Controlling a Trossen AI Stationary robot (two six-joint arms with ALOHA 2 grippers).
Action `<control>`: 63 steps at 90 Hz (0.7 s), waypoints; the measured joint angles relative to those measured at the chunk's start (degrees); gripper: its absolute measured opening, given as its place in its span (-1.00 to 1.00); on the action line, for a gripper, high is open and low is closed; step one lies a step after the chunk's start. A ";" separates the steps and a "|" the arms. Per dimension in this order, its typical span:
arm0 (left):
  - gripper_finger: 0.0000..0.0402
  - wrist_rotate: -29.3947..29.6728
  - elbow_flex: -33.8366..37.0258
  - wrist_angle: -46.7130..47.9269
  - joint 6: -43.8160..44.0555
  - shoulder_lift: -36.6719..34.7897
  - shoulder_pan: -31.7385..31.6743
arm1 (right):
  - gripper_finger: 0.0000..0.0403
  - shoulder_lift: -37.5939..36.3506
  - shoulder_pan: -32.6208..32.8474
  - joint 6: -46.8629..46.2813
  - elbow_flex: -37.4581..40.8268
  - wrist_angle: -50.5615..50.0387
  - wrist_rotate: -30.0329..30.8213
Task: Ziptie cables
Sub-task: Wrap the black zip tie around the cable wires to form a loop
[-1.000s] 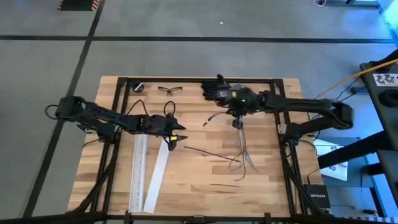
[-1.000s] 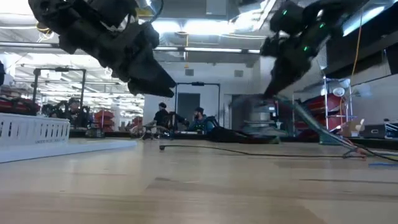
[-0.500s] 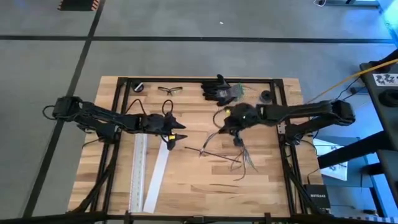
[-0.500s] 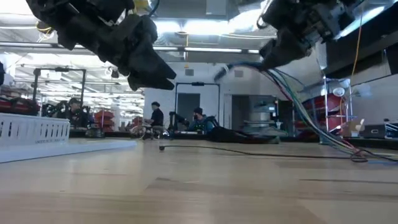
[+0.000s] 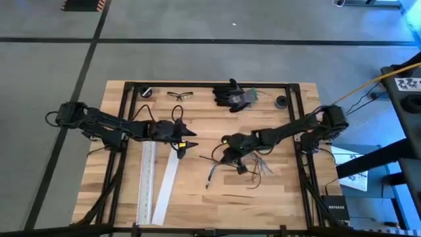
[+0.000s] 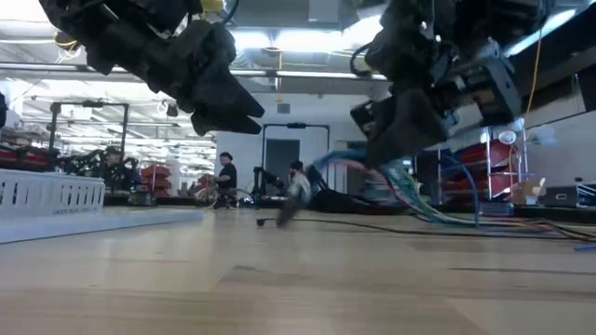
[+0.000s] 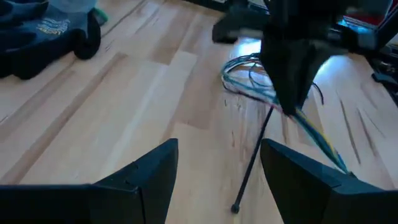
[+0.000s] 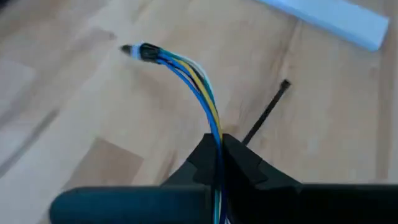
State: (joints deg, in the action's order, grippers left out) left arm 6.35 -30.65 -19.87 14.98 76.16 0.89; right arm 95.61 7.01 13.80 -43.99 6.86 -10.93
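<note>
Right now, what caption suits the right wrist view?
Right gripper shut on the cables, lifting their bound end above the wooden table, beside a thin black strip.

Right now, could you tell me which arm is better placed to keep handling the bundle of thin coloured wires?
Right: the right gripper already clamps the bundle of thin coloured wires; the left gripper hovers open, apart.

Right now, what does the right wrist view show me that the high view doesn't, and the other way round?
Only the right wrist view: the right claw shut on the cables, whose blue, yellow and white strands end in a dark bound tip.

Only the high view: the left claw waiting above the two white channel strips, plus safety glasses and black gloves at the table's far edge.

Both: the cables, a thin black zip tie, the right claw and the wooden table.
</note>
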 joint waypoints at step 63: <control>0.06 -0.01 0.00 0.26 0.00 0.02 0.00 | -0.66 0.60 -0.22 -1.80 0.00 -3.62 2.33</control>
State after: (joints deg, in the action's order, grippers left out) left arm 6.34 -30.65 -19.61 14.98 76.18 0.89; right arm 96.21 6.79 12.00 -43.99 3.24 -8.59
